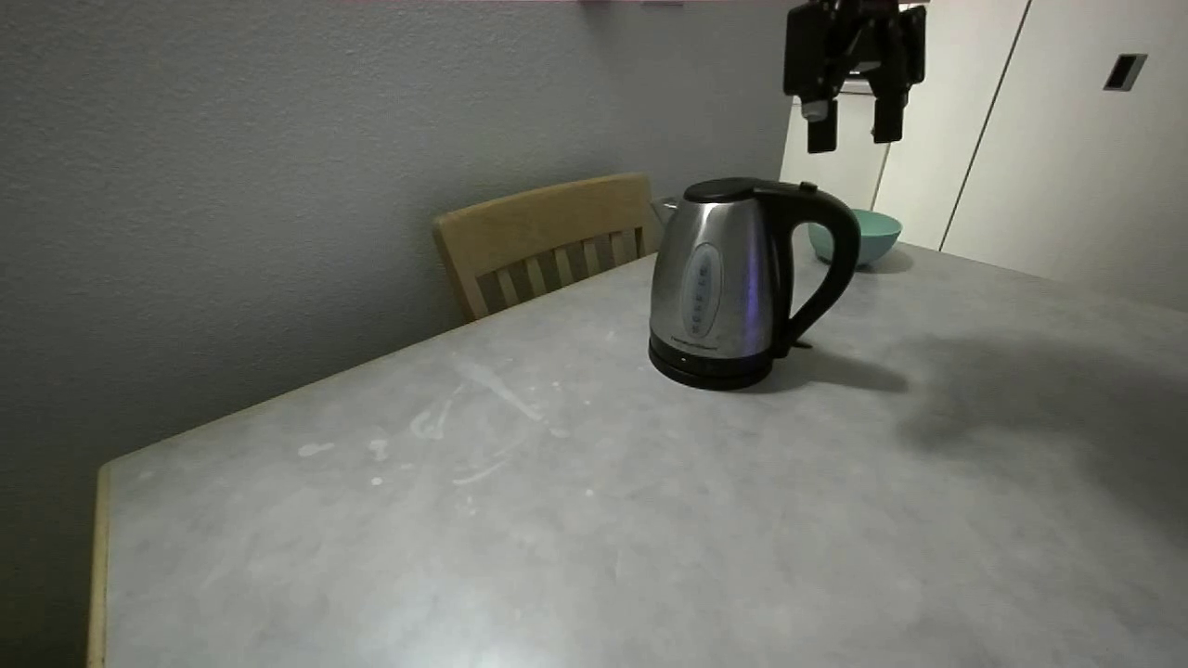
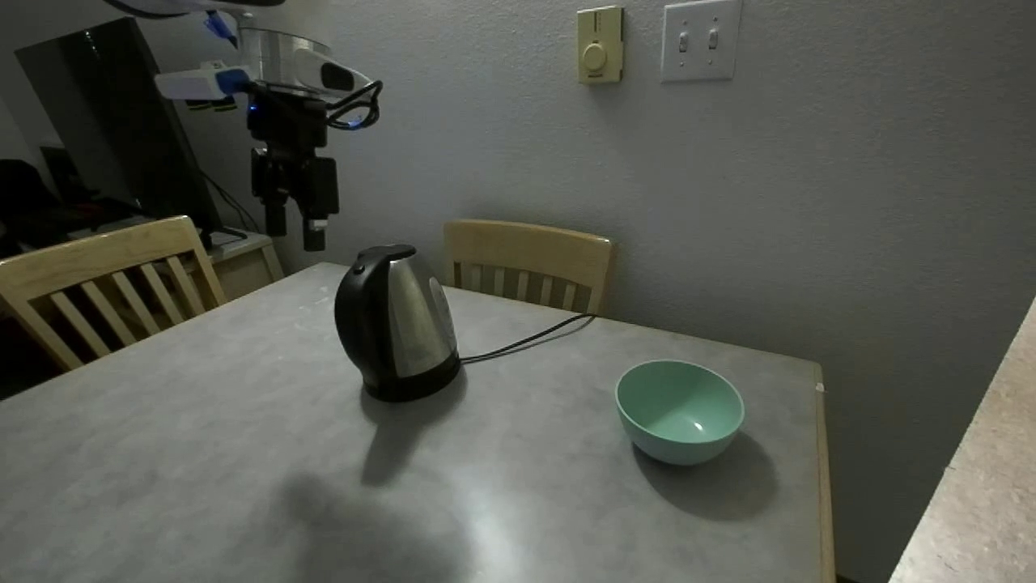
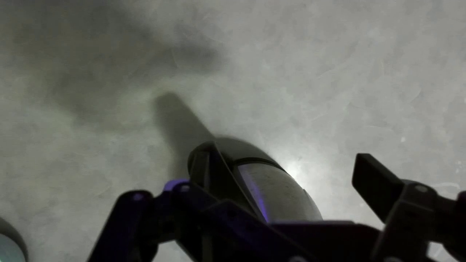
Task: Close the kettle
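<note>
The brushed steel kettle (image 1: 733, 278) stands upright on its black base on the grey table. Its black lid (image 1: 722, 190) lies flat on top. The black looped handle (image 1: 840, 250) faces the side away from the spout. The kettle also shows in an exterior view (image 2: 421, 324). My gripper (image 1: 855, 137) is open and empty, pointing down above the kettle on its handle side, with a gap below its fingers. It also shows in an exterior view (image 2: 295, 231). In the wrist view my open gripper (image 3: 285, 171) hides much of the kettle (image 3: 280, 193), including the lid.
A teal bowl (image 2: 680, 413) stands on the table (image 2: 202, 453) to one side of the kettle; its edge shows in the wrist view (image 3: 10, 251). A black cord (image 2: 526, 342) runs from the kettle's base to the table edge. Wooden chairs (image 2: 530, 251) stand by the wall.
</note>
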Motion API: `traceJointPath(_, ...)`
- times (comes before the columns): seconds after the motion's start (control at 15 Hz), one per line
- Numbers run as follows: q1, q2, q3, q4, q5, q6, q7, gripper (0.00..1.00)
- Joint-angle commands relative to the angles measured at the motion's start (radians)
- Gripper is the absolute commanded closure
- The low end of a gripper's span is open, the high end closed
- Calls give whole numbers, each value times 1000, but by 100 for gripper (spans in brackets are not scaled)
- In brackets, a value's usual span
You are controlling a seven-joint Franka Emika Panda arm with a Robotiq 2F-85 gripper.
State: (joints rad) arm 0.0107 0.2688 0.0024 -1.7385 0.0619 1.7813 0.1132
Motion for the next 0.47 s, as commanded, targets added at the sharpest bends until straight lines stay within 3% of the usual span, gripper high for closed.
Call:
traceJointPath(0.0,8,24,5,34,-18,-52,-23,0)
traceJointPath(0.4,13,8,7,9,-4,-39,-11,0)
